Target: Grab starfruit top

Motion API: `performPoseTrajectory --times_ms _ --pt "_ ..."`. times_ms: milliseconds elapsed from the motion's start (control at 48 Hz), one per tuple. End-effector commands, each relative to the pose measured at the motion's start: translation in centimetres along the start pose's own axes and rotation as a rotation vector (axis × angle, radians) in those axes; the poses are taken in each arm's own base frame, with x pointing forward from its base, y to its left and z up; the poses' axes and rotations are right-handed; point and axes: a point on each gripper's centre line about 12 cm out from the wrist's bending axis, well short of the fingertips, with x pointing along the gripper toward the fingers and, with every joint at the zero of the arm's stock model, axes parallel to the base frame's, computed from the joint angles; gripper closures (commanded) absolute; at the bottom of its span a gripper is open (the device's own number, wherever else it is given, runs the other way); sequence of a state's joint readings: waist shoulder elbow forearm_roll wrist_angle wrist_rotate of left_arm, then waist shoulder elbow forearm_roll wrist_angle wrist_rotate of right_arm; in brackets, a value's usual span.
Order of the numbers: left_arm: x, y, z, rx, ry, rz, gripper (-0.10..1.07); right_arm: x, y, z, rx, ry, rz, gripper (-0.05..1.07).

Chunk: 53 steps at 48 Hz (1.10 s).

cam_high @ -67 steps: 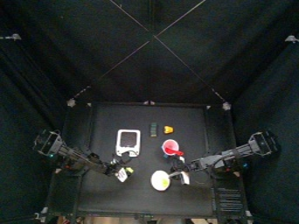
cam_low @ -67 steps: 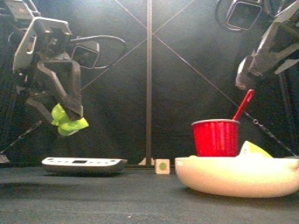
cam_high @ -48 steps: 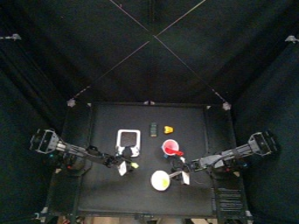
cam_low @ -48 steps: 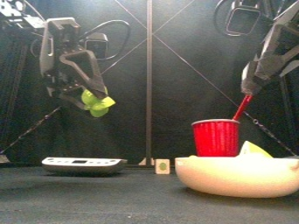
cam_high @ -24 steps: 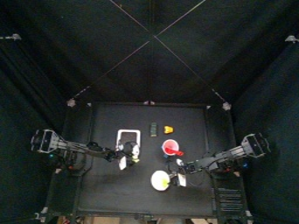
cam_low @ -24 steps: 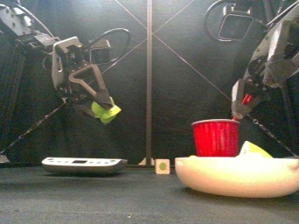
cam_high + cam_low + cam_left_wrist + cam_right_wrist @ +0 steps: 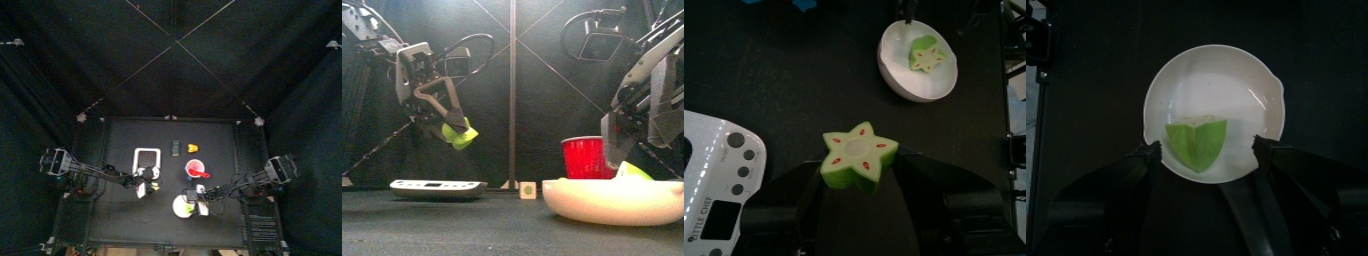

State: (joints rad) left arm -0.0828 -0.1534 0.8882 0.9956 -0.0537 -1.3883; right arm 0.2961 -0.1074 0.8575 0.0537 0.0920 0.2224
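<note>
My left gripper (image 7: pixel 858 186) is shut on a green star-shaped starfruit piece (image 7: pixel 858 158) and holds it high above the table, left of the middle (image 7: pixel 460 133); it also shows in the top view (image 7: pixel 150 181). A second green starfruit piece (image 7: pixel 1199 143) lies in a white bowl (image 7: pixel 1213 70) at the front right. My right gripper (image 7: pixel 1209 152) hangs open just above the bowl, one jaw on each side of that piece. In the front view it (image 7: pixel 636 150) is right behind the bowl (image 7: pixel 609 205).
A red cup (image 7: pixel 585 157) stands just behind the bowl. A white toy stove lies at the left, below the left gripper. A small yellow-orange piece (image 7: pixel 193 148) and a small dark item (image 7: pixel 174 149) sit at the back.
The left gripper carried the star-shaped piece rightwards towards the table's middle. The right gripper came down to just over the bowl.
</note>
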Motion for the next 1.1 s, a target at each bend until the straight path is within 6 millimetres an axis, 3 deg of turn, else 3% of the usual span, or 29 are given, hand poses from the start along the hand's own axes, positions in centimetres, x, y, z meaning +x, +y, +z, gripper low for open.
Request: performPoseTrajectory --times_ms 0,417,833,1083 --pt "0.0 -0.5 0.8 0.005 -0.019 -0.012 0.43 0.1 0.4 1.0 -0.004 -0.023 0.008 0.0" --pt "0.0 -0.3 0.8 0.005 -0.016 0.006 0.43 2.7 0.2 0.9 -0.02 0.05 -0.016 0.0" --pt "0.1 -0.2 0.6 0.005 -0.012 0.008 0.43 3.3 0.1 1.0 -0.019 0.073 -0.023 0.01" --pt "0.1 -0.2 0.6 0.005 -0.011 0.01 0.43 3.3 0.1 1.0 -0.018 0.072 -0.023 0.16"
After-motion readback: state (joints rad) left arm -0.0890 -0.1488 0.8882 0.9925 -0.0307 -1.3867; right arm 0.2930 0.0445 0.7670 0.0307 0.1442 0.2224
